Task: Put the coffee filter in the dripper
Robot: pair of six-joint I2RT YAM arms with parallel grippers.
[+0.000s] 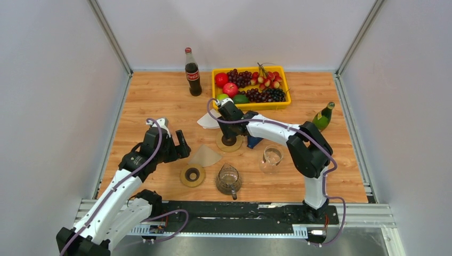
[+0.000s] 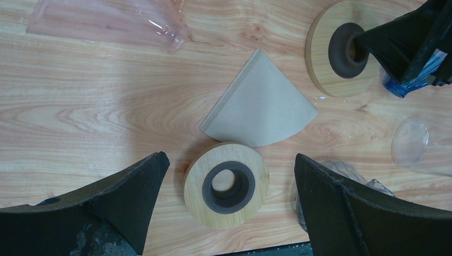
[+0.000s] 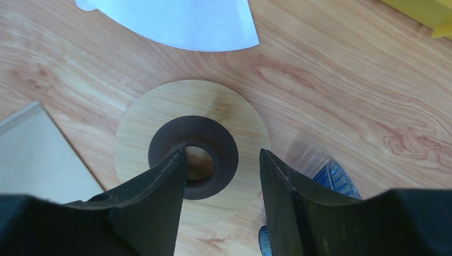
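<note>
**Fig. 1. Two-arm station, three views.** The brown paper coffee filter [image 1: 205, 156] lies flat on the wooden surface [image 1: 154, 101], between the two arms and left of centre. It is a folded fan. Its pointed apex faces the far side of the surface and its curved edge faces the arm bases, so the long axis runs near-to-far. In the left wrist view the crimped seam forms the left straight edge. The curved edge ends just beside the near wooden ring [image 2: 193, 184], which has a dark collar around a central hole.

The left gripper [image 2: 229, 159] hangs over this ring with its jaws spread wide and nothing between them. The right gripper [image 3: 222, 153] stands over the far wooden ring [image 3: 160, 114]. Its jaws are partly apart with a clear gap, and one finger tip lies over the collar's hole. Whether either finger touches the ring cannot be told.

A white fan-shaped sheet [image 3: 176, 18] lies beyond the far ring, and a blue object [image 3: 333, 178] lies beside that ring. A handled glass vessel [image 1: 228, 180] stands right of the near ring, with a clear glass [image 1: 272, 157] further right.

At the far edge stand a cola bottle [image 1: 192, 73] and a yellow tray [image 1: 248, 68] of fruit. A green bottle [image 1: 322, 118] lies tilted at the right. Plain grey walls [image 1: 53, 80] enclose three sides of the surface. The arms are bolted to a metal rail [image 1: 240, 210] at its near edge.
</note>
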